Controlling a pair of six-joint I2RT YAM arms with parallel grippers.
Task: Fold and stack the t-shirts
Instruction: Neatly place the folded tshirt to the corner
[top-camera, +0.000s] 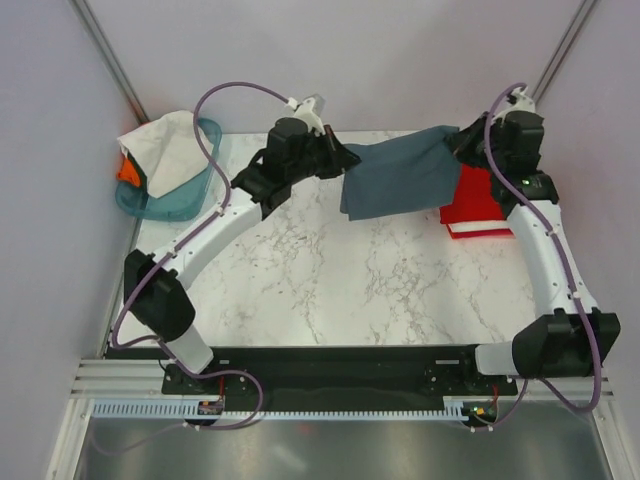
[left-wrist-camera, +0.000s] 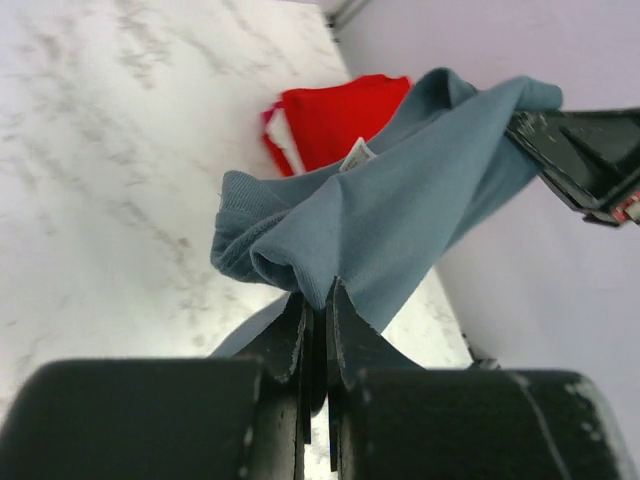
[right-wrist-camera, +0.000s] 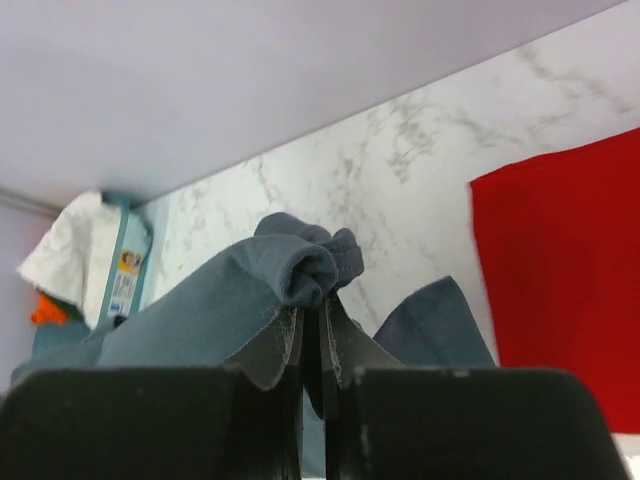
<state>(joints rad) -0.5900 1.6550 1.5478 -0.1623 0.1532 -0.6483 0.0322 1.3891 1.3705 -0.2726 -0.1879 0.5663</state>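
A slate blue-grey t-shirt (top-camera: 402, 175) hangs stretched above the far part of the table, held between both arms. My left gripper (top-camera: 350, 157) is shut on its left edge, the cloth (left-wrist-camera: 400, 210) bunched at the fingertips. On the shirt's right edge my right gripper (top-camera: 458, 142) is shut too, with a rolled fold (right-wrist-camera: 300, 265) pinched between its fingers. A folded red t-shirt (top-camera: 477, 205) lies on the table at the far right, also seen in the left wrist view (left-wrist-camera: 340, 115) and the right wrist view (right-wrist-camera: 565, 280). A white t-shirt (top-camera: 160, 150) and an orange one (top-camera: 126, 171) sit in the basket.
A teal plastic basket (top-camera: 185, 196) stands at the table's far left corner. Marble tabletop (top-camera: 340, 280) spreads in front of the hanging shirt. Purple walls close in on the left, back and right.
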